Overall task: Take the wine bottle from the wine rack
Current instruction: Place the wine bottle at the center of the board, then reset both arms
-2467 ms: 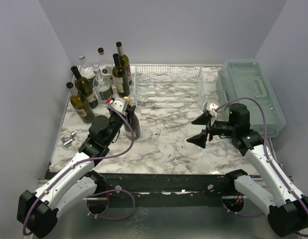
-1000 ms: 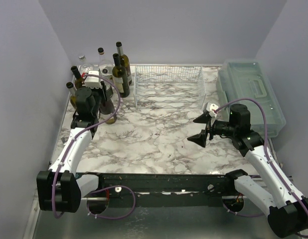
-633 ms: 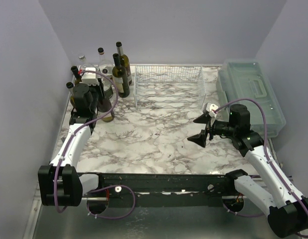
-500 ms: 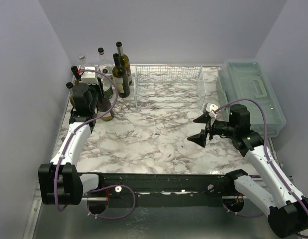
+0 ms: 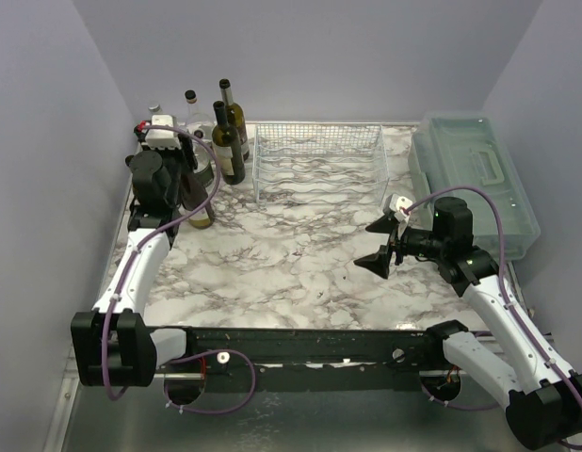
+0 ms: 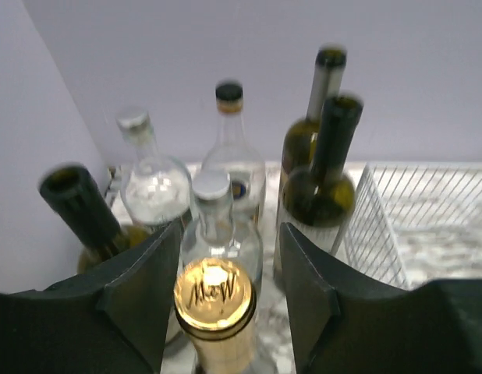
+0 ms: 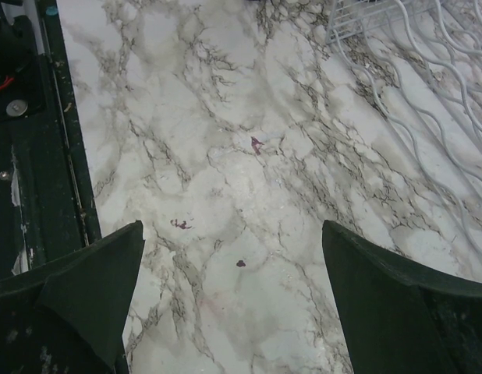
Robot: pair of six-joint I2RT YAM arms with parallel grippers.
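Glass, likely heavy, slick, breakable; the wine bottle point(image 6: 215, 300) stands on the table point(image 5: 300, 264) among other bottles point(image 6: 319, 187), near the wine rack point(image 5: 319, 160); left tool point(image 6: 229, 257) straddles its gold-capped neck, jaws slightly parted; right tool point(image 5: 378, 243) gapes wide; best held at the neck.

The left gripper point(image 6: 229, 234) has carried the gold-capped bottle point(image 6: 215, 300) from near the middle of the table point(image 5: 300, 254) to the back-left corner, among the other bottles point(image 6: 155, 183). Its jaws have since loosened off the neck, and the arm has lifted a little.

A robot lab booth (plain lilac walls point(image 5: 319, 56)) around a marble-patterned table point(image 5: 291, 254).
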